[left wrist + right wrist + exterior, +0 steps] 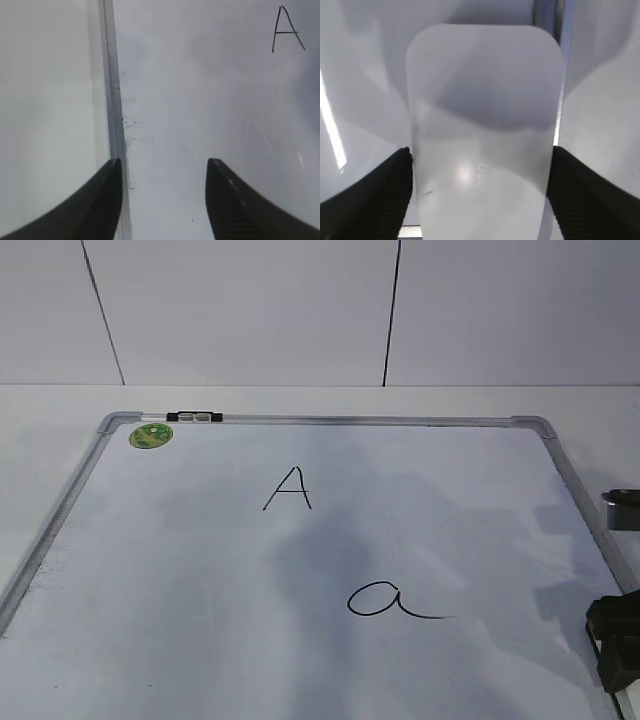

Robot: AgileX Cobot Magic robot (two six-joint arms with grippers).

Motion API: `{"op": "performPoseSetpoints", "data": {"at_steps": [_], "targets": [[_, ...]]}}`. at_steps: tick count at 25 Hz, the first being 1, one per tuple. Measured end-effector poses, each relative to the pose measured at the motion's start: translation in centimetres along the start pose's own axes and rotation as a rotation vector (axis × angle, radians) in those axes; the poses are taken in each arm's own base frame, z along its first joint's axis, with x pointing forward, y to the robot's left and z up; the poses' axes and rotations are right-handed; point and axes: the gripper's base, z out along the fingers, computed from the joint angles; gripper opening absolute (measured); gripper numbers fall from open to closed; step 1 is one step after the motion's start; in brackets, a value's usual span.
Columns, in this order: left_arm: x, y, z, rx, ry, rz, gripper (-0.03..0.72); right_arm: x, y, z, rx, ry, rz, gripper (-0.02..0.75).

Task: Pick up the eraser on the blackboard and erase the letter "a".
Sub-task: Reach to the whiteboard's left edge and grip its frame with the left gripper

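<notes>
The white eraser (482,125) fills the right wrist view, with faint grey print on top. My right gripper (480,150) is shut on it, one dark finger pressed on each long side. In the exterior view only a dark part of that gripper (615,640) shows at the right edge, beside the blackboard (180,570). The cursive letter "a" (385,600) is written on the board's lower middle, to the left of that gripper. My left gripper (164,161) is open and empty over the board's left frame (114,100); it does not show in the exterior view.
A capital "A" (288,488) is written above the "a" and also shows in the left wrist view (287,30). A green sticker (151,435) and a small marker (195,417) sit at the board's top-left. The grey-and-dark thing at the right edge is my right gripper.
</notes>
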Motion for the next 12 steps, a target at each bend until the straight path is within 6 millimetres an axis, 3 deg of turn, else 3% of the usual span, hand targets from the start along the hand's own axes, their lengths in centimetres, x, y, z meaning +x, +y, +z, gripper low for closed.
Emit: {"op": "performPoseSetpoints", "data": {"at_steps": [12], "targets": [[0.00, 0.00, 0.00, 0.000, 0.000, 0.000, 0.405, -0.15, 0.03, 0.51, 0.005, 0.023, 0.000, 0.608]]}}
